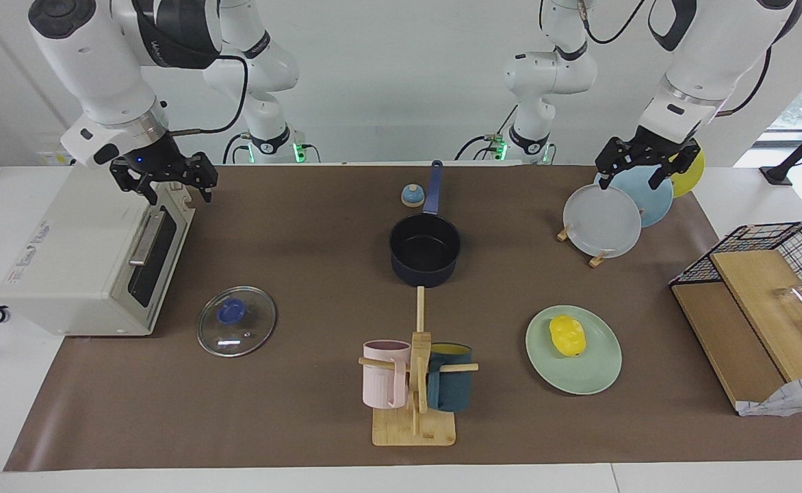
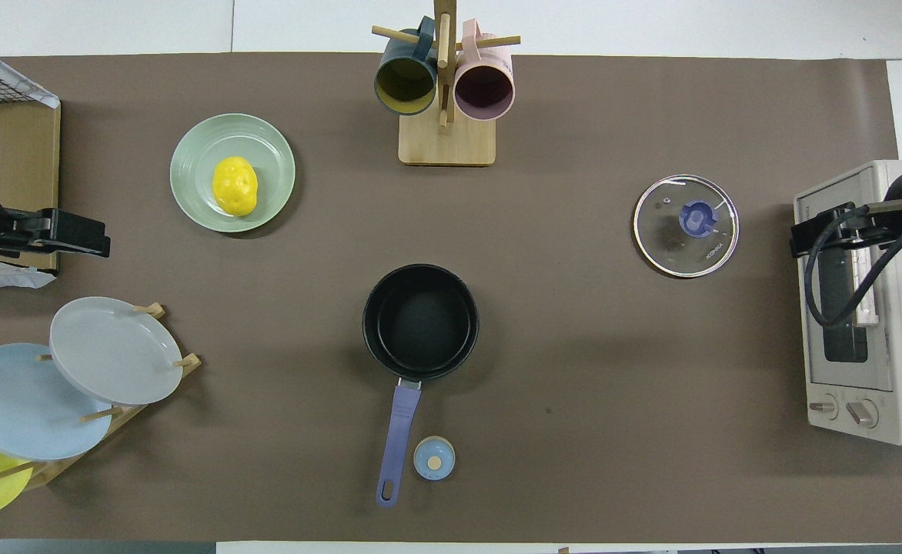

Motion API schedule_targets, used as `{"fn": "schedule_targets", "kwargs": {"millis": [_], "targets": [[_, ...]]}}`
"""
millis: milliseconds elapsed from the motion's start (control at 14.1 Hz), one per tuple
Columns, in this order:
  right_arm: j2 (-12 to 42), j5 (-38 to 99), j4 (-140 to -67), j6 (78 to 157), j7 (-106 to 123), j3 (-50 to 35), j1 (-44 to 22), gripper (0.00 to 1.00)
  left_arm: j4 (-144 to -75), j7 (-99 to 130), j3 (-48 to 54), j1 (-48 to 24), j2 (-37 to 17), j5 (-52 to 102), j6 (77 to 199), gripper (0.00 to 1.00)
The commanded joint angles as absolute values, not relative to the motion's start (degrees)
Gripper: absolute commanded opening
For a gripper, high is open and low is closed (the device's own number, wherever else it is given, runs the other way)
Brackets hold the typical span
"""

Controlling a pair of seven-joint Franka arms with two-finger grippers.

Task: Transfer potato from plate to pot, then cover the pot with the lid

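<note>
The potato (image 1: 567,335) lay on the plate (image 1: 596,373) toward the left arm's end (pot (image 1: 425,250) mid-table); the left gripper (image 1: 637,166), spread, hovered over the racked plates (image 1: 603,220); the right gripper (image 1: 165,179) was spread too.

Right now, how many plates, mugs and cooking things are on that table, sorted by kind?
Plates: 4, the mint-green plate lying flat, plus grey plate, light-blue plate and yellow plate standing in the rack
Mugs: 2, pink mug, teal mug
Pots: 1, pot
Lids: 1, lid
Potatoes: 1, potato
Bells: 1, bell
Toaster ovens: 1, toaster oven
Total: 11
</note>
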State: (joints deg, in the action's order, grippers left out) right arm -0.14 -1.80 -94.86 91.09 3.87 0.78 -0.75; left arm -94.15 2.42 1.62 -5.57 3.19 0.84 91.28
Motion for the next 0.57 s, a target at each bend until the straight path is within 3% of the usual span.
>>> {"fn": "schedule_targets", "kwargs": {"millis": [0,142,495], "targets": [[-1.8,-1.0,-99.0,95.5,4.2,0.8,-1.1,1.00,-94.4,3.3,1.4,-5.7,3.6,3.2,93.0,1.00],[-1.1,-0.9,-99.9,99.5,4.3,0.5,-1.1,1.00,-93.6,3.3,1.3,-5.7,1.9,5.2,94.3,1.00],[5.7,-0.9,-100.2,107.1,4.5,0.1,-1.2,1.00,-87.2,3.8,1.5,-5.9,-9.6,6.7,95.4,1.00]]}}
